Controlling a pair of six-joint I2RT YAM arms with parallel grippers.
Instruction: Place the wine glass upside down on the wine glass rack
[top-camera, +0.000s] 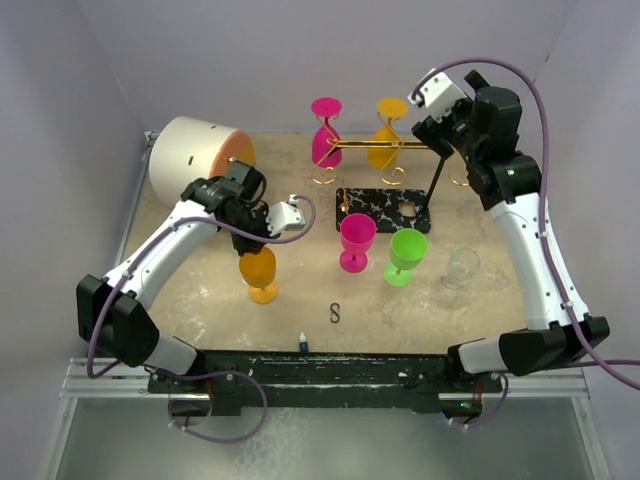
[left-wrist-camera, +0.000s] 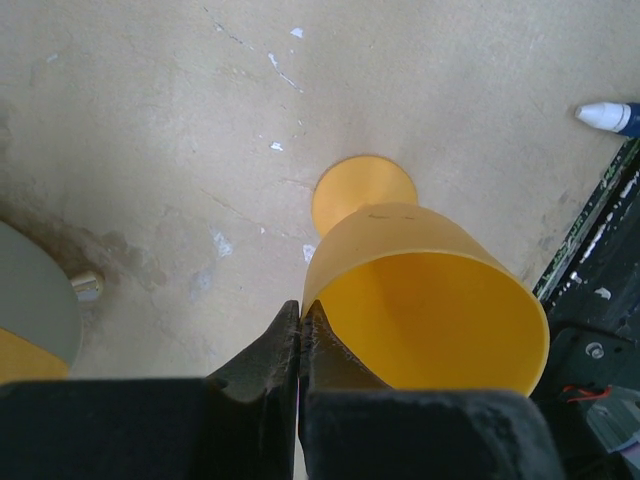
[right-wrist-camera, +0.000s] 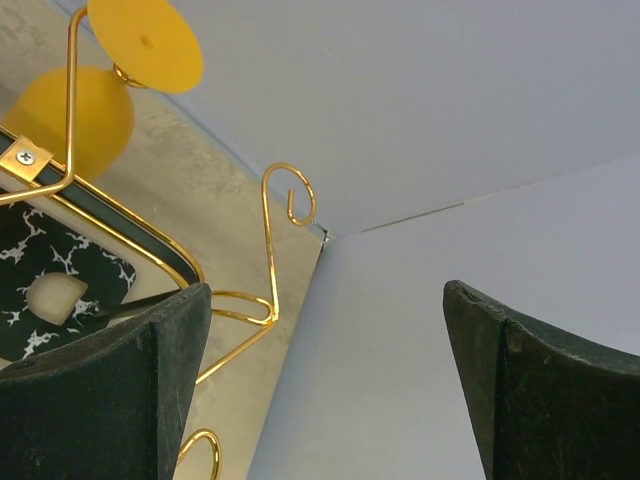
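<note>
An orange wine glass (top-camera: 258, 270) stands upright on the table at the left. My left gripper (top-camera: 256, 243) is shut on its rim. In the left wrist view the fingertips (left-wrist-camera: 301, 310) pinch the wall of the orange wine glass (left-wrist-camera: 430, 300), one finger inside the bowl and one outside. The gold wire wine glass rack (top-camera: 385, 146) stands at the back on a black marbled base (top-camera: 383, 210). A pink glass (top-camera: 325, 135) and an orange glass (top-camera: 387, 135) hang on it upside down. My right gripper (top-camera: 432, 125) is open by the rack's right end, with the curled rack hooks (right-wrist-camera: 270, 230) beside its empty jaws (right-wrist-camera: 325, 290).
A pink glass (top-camera: 357, 240), a green glass (top-camera: 406, 253) and a clear glass (top-camera: 462, 266) stand in front of the rack. A big white and orange cylinder (top-camera: 195, 155) lies at the back left. A small S hook (top-camera: 336, 313) and a blue-tipped pen (top-camera: 302, 342) lie near the front edge.
</note>
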